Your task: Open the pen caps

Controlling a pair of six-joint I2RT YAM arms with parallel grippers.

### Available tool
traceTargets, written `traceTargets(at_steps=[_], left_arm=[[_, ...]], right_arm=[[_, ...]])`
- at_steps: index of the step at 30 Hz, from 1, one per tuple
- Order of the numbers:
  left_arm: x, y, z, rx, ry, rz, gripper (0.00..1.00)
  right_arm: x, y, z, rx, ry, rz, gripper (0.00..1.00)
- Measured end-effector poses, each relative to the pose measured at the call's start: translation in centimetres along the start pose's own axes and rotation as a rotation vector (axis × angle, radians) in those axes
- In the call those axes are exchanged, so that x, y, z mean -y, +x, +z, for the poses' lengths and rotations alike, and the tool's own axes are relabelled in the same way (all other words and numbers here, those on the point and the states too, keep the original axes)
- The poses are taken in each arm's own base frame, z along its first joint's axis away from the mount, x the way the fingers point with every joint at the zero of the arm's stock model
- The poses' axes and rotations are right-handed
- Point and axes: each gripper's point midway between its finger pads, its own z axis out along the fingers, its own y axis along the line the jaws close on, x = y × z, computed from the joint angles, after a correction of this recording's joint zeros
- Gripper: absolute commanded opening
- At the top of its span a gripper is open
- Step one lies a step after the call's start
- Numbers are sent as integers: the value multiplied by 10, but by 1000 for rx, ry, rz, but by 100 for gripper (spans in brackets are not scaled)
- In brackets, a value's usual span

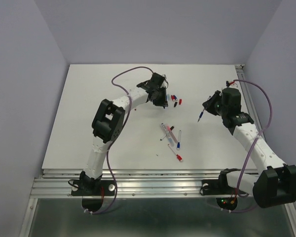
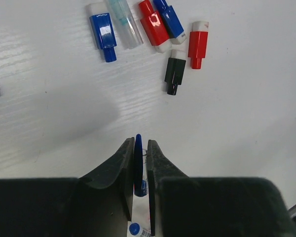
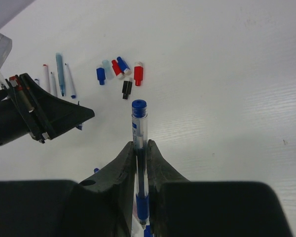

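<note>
The left tool [image 2: 138, 144] is clenched on a thin blue sliver, by the look of it a blue cap [image 2: 138, 160] seen edge-on. It hangs over the surface [image 2: 246, 148] at the far centre. Just beyond its fingertips lie the loose caps [image 2: 154, 25] in red, blue and black, bunched close, the black one nearest the tool. The right tool [image 3: 139, 146] is clenched on a pen [image 3: 139, 123]. It grips the clear barrel near the middle, so the blue end plug sticks out on one side and the nib on the other. The pen is held above the surface, well to the right of the caps.

My reading is that this cap is off and has to be set down with the others. The grip on it is narrow (only an edge shows between the jaws), so it may twist or cling to one pad on release and drop askew. If it falls among the loose caps it could send them rolling, and a low sweep of the left tool would scatter them. The pen may pivot in the grip if it touches anything, and laid down carelessly it could roll toward the right edge. More pens [image 1: 170, 134] lie at the centre, but they are too small to tell whether they are capped.
</note>
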Motion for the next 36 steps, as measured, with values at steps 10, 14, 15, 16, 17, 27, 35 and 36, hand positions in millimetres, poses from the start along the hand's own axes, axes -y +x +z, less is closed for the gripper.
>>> traceTargets(at_steps=[10, 14, 15, 16, 17, 27, 35, 36], left_arm=[[-6, 0, 17, -23, -49, -11, 27], [-11, 5, 26, -44, -63, -16, 50], [-13, 7, 26, -51, -67, -15, 50], [-13, 8, 26, -55, -69, -18, 52], [-14, 9, 26, -57, -70, -18, 53], [0, 8, 6, -53, -8, 7, 78], [21, -8, -116, 140, 79, 38, 93], [17, -10, -135, 178, 88, 30, 99]], right_arm=[[15, 24, 0, -70, 36, -17, 4], [16, 26, -1, -75, 41, -19, 4], [16, 26, -1, -77, 42, -19, 4], [17, 26, -1, -77, 42, -19, 4], [17, 26, -1, -77, 42, -19, 4], [16, 32, -3, -106, 32, -17, 4], [-21, 60, 6, -229, -125, -24, 5], [-35, 71, 9, -268, -153, -50, 5]])
